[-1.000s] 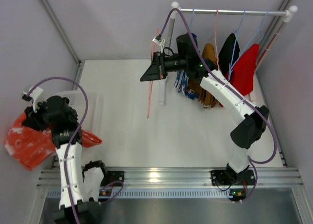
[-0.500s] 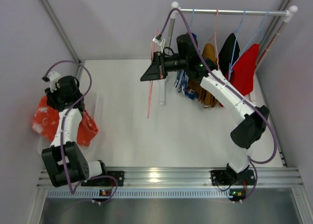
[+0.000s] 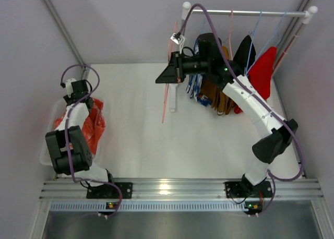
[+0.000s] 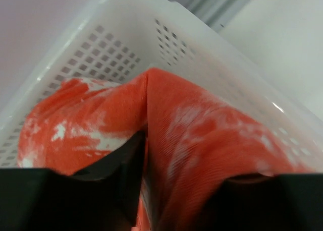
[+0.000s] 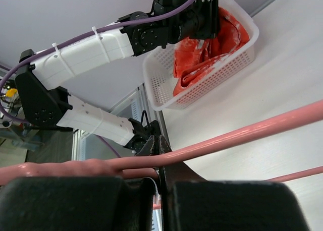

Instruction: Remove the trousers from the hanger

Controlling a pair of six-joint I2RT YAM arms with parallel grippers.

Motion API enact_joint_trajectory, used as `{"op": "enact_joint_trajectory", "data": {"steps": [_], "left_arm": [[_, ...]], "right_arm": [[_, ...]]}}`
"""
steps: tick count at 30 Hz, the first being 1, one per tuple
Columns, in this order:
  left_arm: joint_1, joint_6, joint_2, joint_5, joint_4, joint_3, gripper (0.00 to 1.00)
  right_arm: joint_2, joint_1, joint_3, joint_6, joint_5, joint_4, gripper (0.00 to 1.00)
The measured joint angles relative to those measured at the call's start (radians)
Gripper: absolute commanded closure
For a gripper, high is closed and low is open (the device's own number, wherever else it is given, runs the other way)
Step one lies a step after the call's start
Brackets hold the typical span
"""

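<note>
Top external view: trousers are off the hanger and lie in white basket at left edge of table. Left gripper is opening to let go of them. Right gripper is clamped on the bare hanger near rail. Removal looks done. Next, prob. lift clear. Pale walls all round; other garments hang on rail.

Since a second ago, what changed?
Left gripper swung in from the far left and lowered the trousers into the basket; its jaws are opening to release them. Right gripper, shut on the hanger, shifted slightly right, toward the rail. Clothes on the rail stayed put.
</note>
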Motion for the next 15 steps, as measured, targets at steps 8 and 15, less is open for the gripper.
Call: {"op": "enact_joint_trajectory", "data": {"steps": [8, 15], "left_arm": [[0.000, 0.037, -0.235, 0.249, -0.171, 0.064, 0.01], [0.004, 0.174, -0.517, 0.743, -0.279, 0.320, 0.03]], "right_arm": [[-0.132, -0.035, -0.067, -0.032, 0.034, -0.018, 1.00], [-0.168, -0.037, -0.097, -0.031, 0.102, -0.021, 1.00]]}}
